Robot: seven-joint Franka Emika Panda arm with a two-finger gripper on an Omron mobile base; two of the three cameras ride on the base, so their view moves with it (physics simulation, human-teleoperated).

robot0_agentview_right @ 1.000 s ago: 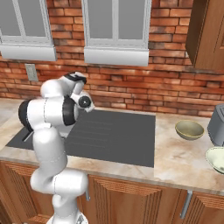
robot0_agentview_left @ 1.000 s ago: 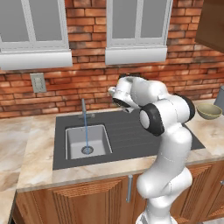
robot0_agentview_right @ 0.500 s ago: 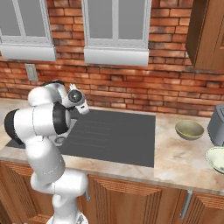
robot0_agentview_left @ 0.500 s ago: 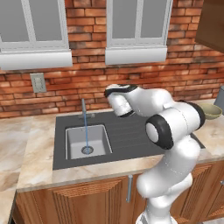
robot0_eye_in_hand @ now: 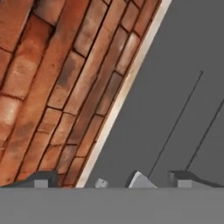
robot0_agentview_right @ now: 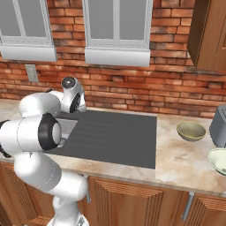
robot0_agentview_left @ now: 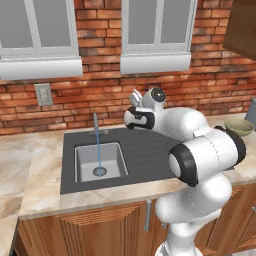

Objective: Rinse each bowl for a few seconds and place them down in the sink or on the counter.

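The olive-tan bowl (robot0_agentview_right: 191, 131) stands on the counter (robot0_agentview_right: 176, 161) right of the sink (robot0_agentview_right: 119, 137), also at the right edge of the left base view as bowl (robot0_agentview_left: 239, 127). The paler bowl (robot0_agentview_right: 219, 160) lies nearer the front, cut by the frame edge. My gripper (robot0_agentview_left: 134, 96) hovers over the back of the sink's drainboard (robot0_agentview_left: 145, 152), close to the brick wall. It is open, with nothing between its fingertips (robot0_eye_in_hand: 41, 179). Both bowls are far to its right. Water runs from the faucet (robot0_agentview_left: 95, 125) into the basin (robot0_agentview_left: 100, 160).
A brick wall (robot0_eye_in_hand: 52, 87) with two windows rises right behind the sink. A grey appliance (robot0_agentview_right: 219, 126) stands behind the paler bowl. A wooden wall cabinet (robot0_agentview_right: 209, 35) hangs at the upper right. An outlet (robot0_agentview_left: 43, 94) sits on the wall left of the faucet.
The arm's elbow has swung round toward the front and right. The hand has stayed over the back of the drainboard, sinking slightly and turning. The bowls have not moved.
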